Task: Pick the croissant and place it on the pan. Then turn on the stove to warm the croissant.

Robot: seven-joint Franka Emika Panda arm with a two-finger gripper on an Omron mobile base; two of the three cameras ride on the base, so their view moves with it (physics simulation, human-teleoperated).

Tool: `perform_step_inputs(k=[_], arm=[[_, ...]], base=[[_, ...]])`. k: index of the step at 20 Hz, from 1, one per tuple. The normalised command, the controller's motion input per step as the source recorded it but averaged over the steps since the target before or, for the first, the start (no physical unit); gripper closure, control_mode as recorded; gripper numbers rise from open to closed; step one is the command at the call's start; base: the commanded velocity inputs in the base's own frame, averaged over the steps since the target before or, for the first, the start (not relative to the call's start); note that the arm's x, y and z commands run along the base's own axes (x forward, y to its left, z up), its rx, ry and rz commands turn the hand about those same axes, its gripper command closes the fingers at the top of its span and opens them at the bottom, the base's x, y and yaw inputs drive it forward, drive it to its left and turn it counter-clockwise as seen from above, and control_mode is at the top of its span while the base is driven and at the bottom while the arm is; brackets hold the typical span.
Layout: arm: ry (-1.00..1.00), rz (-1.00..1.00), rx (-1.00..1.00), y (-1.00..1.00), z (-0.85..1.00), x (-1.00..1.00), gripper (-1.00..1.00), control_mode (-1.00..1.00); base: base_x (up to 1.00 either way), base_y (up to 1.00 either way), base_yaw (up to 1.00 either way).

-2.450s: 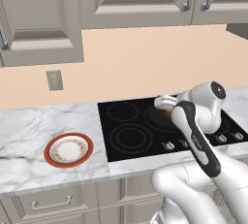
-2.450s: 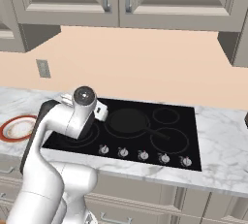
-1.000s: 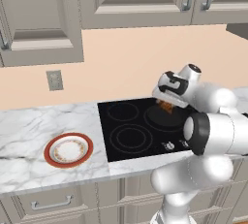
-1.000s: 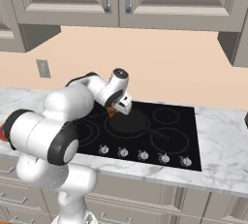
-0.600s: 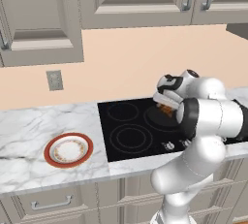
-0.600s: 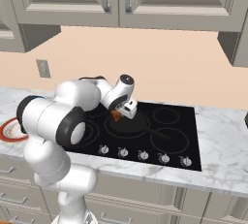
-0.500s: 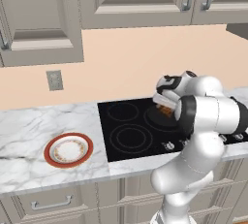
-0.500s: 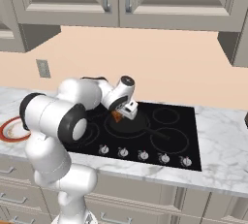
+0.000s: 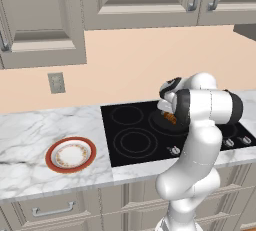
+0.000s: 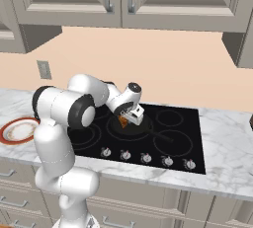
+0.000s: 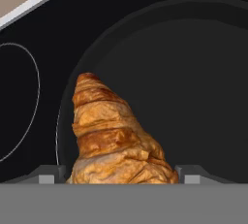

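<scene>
Since half a second ago the arm has barely shifted, hanging low over the pan (image 11: 193, 87) on the stove (image 10: 168, 138). Its fingers (image 11: 118, 180) flank the croissant (image 11: 114, 136), spread wide, seemingly gripping. Releasing off-centre could drop it on the rim.

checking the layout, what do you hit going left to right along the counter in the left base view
plate → stove → croissant at the gripper, over the pan
</scene>
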Motion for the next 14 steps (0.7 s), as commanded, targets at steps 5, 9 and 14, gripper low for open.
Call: perform_step_inputs(k=[5, 9, 14], arm=[[0.00, 0.00, 0.00, -0.18, -0.29, 0.21, 1.00, -1.00], [0.02, 0.00, 0.00, -0.09, -0.29, 0.31, 1.00, -1.00], [0.01, 0.00, 0.00, -0.08, -0.27, 0.28, 1.00, -1.00]], base=[[0.00, 0.00, 0.00], [0.00, 0.00, 0.00], [0.00, 0.00, 0.00]])
